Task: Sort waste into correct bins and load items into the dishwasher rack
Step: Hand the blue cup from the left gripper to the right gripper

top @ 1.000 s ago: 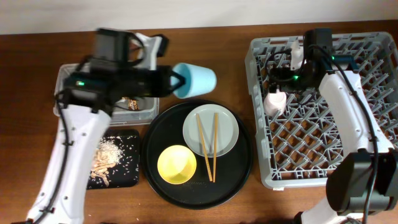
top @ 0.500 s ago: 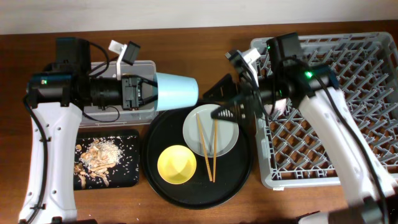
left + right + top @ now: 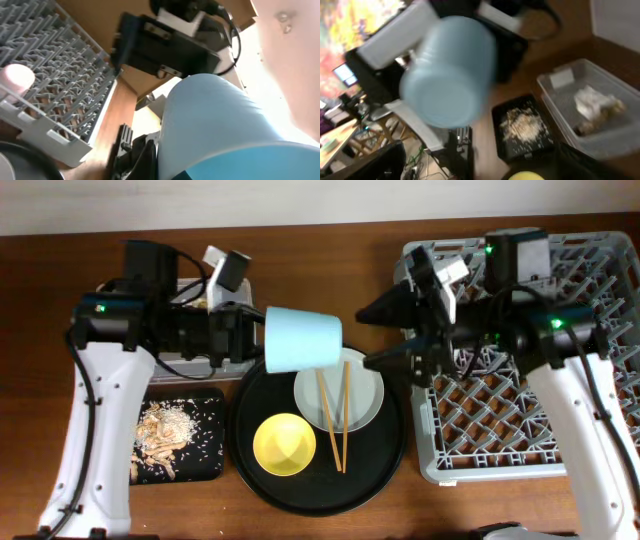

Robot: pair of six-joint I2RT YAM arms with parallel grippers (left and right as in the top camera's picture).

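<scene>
Above the brown worktop point(image 3: 360, 270), my left fingers point(image 3: 256, 322), clenched on the blue cup point(image 3: 303, 338), had swung it toward my right fingers point(image 3: 386, 310), which had left the dishwasher rack point(image 3: 600, 270) spread wide, likely for a handover.

Blue cup point(image 3: 303, 340) is off the table, on its side, base toward the grey rack point(image 3: 600, 265). Pink cup point(image 3: 15, 77) sits in the rack near one edge. Yellow bowl point(image 3: 284, 444) stands upright beside the grey-green plate point(image 3: 368, 392), with chopsticks point(image 3: 328, 410) lying across it. Food scraps point(image 3: 165, 430) lie in the black tray point(image 3: 206, 466), and the paper wad point(image 3: 590, 102) in the clear tub point(image 3: 615, 142).
</scene>
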